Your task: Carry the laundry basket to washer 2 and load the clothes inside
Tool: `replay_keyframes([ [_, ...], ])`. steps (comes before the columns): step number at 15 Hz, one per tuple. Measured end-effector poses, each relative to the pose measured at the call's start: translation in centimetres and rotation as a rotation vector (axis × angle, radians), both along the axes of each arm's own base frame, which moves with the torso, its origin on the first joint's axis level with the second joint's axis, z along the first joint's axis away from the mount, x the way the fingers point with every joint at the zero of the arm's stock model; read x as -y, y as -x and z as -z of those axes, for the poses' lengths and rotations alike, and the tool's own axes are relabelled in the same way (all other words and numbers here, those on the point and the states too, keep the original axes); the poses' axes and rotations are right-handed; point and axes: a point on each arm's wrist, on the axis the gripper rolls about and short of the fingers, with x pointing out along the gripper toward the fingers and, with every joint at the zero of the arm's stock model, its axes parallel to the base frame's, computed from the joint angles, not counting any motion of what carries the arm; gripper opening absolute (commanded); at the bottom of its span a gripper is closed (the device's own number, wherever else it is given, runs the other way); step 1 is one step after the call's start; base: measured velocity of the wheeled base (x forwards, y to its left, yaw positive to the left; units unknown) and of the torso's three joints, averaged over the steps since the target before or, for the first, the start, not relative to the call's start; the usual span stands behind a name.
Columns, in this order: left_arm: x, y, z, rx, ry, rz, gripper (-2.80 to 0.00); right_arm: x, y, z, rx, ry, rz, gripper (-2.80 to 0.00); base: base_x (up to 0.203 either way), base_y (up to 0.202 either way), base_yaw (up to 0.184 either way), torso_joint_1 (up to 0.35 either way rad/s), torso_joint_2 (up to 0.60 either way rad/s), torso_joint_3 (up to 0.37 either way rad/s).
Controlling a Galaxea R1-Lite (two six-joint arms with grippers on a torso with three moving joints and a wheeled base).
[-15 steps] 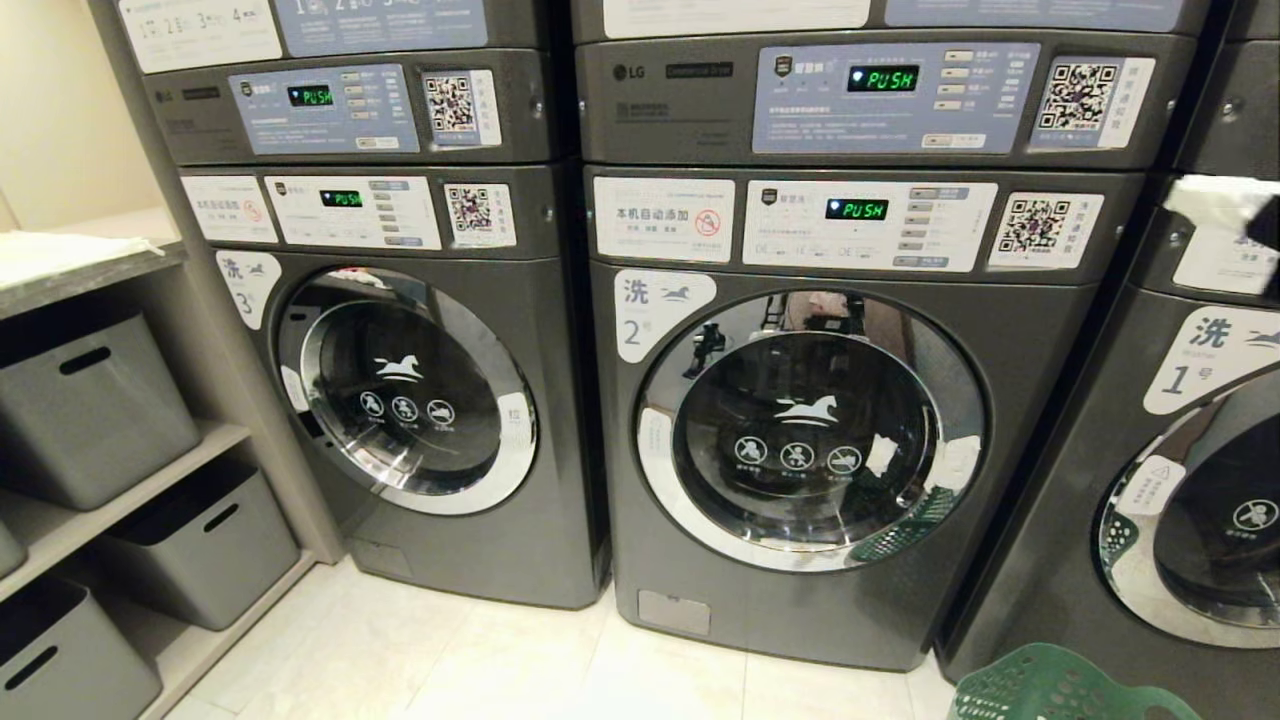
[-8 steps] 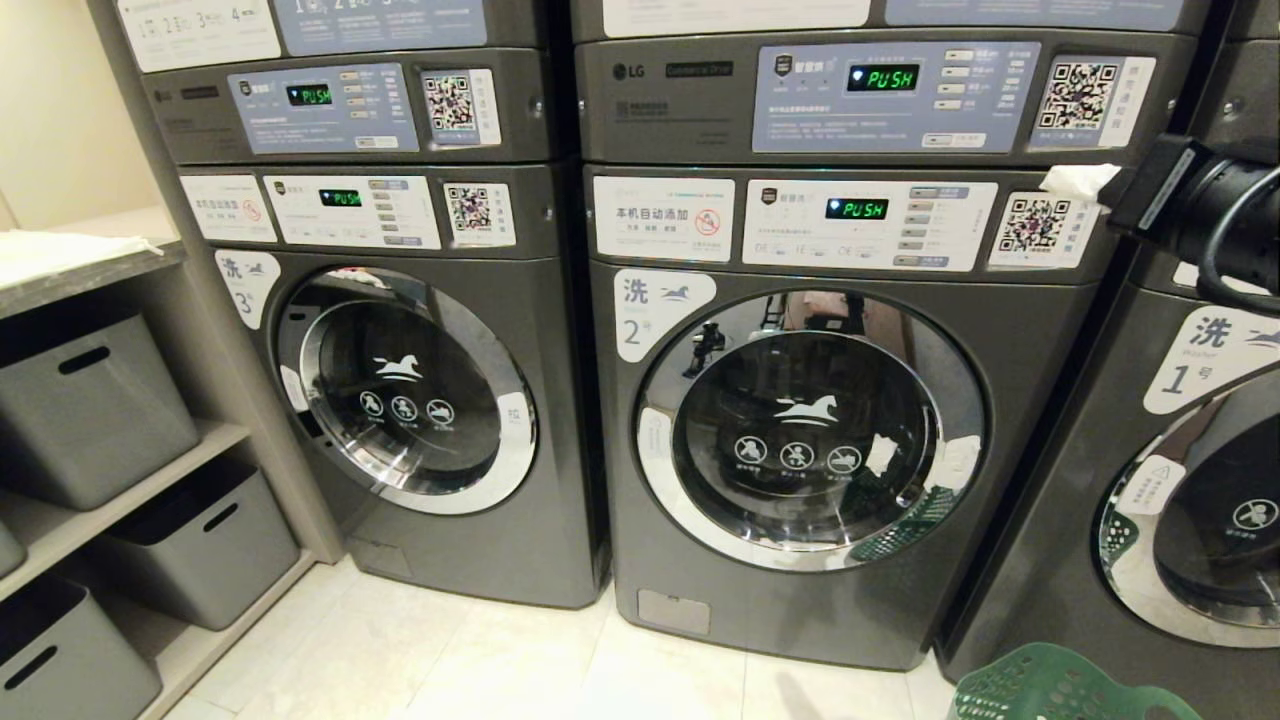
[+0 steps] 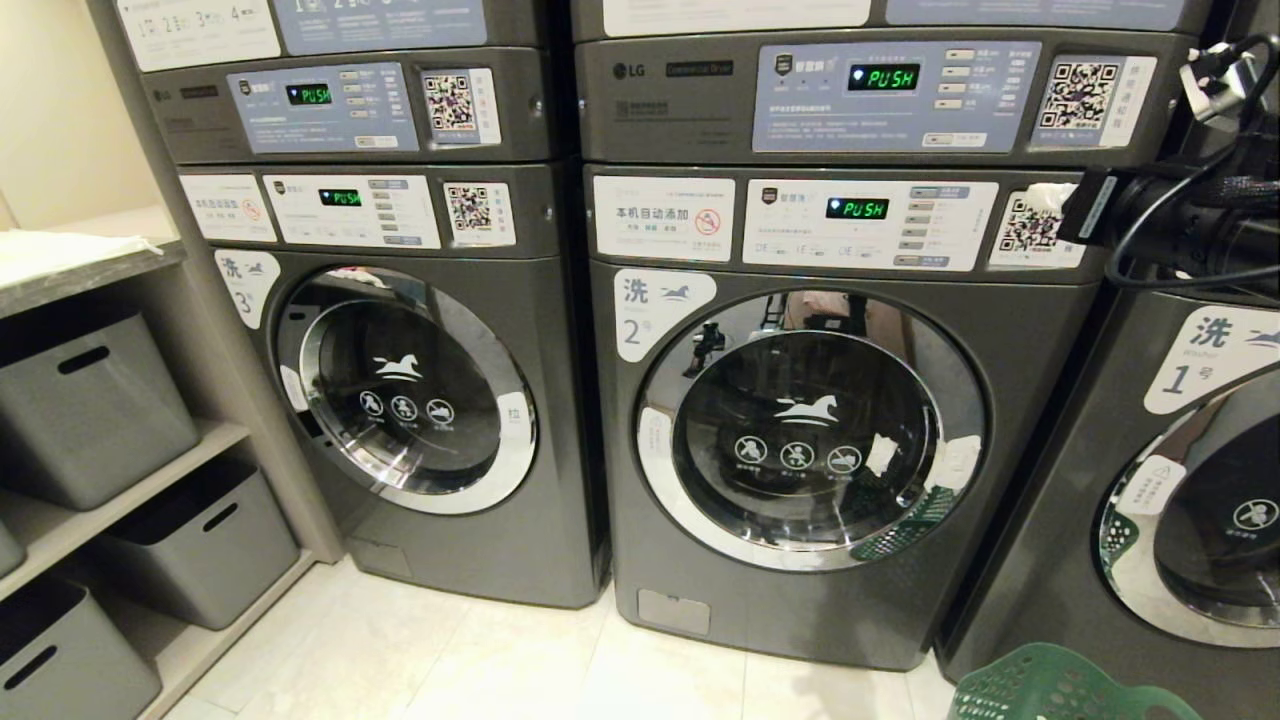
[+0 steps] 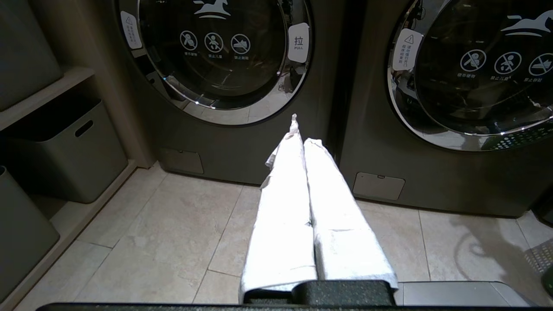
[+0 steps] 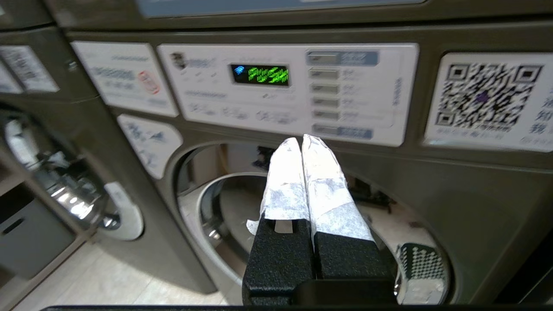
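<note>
Right pincer (image 3: 1040, 195): closed, empty, raised at washer 2's (image 3: 830, 450) control panel (image 3: 868, 222)
Left pincer (image 4: 302, 138): closed, empty, held low
Basket (image 3: 1060, 685): on floor

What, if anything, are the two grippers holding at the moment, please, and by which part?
Nothing is held. The right gripper, raised before washer 2's control panel, is shut with nothing between its fingers; so is the left gripper, low above the floor.
</note>
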Motion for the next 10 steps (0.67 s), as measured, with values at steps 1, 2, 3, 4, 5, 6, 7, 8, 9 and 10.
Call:
replay_keyframes([
  [1,0.0,0.0,0.0,0.0,0.0,-0.001,-2.8,0.4,-1.1,0.0,0.006,0.003,0.01,-2.8,0.0,0.0,0.0,0.0,0.0,0.0],
  [2,0.0,0.0,0.0,0.0,0.0,-0.001,-2.8,0.7,-2.1,0.0,0.013,0.005,0.018,-2.8,0.0,0.0,0.0,0.0,0.0,0.0],
  [3,0.0,0.0,0.0,0.0,0.0,-0.001,-2.8,0.8,-3.1,0.1,0.019,0.008,0.022,-2.8,0.0,0.0,0.0,0.0,0.0,0.0],
  [4,0.0,0.0,0.0,0.0,0.0,0.0,-2.8,0.8,-3.9,0.2,0.022,0.018,0.023,-2.8,0.0,0.0,0.0,0.0,0.0,0.0],
  [5,0.0,0.0,0.0,0.0,0.0,0.0,-2.8,0.8,-4.5,0.6,0.016,0.028,0.022,-2.8,0.0,0.0,0.0,0.0,0.0,0.0],
  [6,0.0,0.0,0.0,0.0,0.0,-0.001,-2.8,0.7,-5.0,1.0,0.008,0.031,0.015,-2.8,0.0,0.0,0.0,0.0,0.0,0.0],
  [7,0.0,0.0,0.0,0.0,0.0,-0.001,-2.8,0.6,-5.3,1.3,0.002,0.031,0.01,-2.8,0.0,0.0,0.0,0.0,0.0,0.0],
  [8,0.0,0.0,0.0,0.0,0.0,0.0,-2.8,0.5,-5.6,1.6,-0.004,0.032,0.005,-2.8,0.0,0.0,0.0,0.0,0.0,0.0],
  [9,0.0,0.0,0.0,0.0,0.0,-0.001,-2.8,0.4,-5.9,1.9,-0.009,0.033,0.002,-2.8,0.0,0.0,0.0,0.0,0.0,0.0],
  [10,0.0,0.0,0.0,0.0,0.0,-0.001,-2.8,0.4,-6.1,2.2,-0.014,0.032,0.0,-2.8,0.0,0.0,0.0,0.0,0.0,0.0],
])
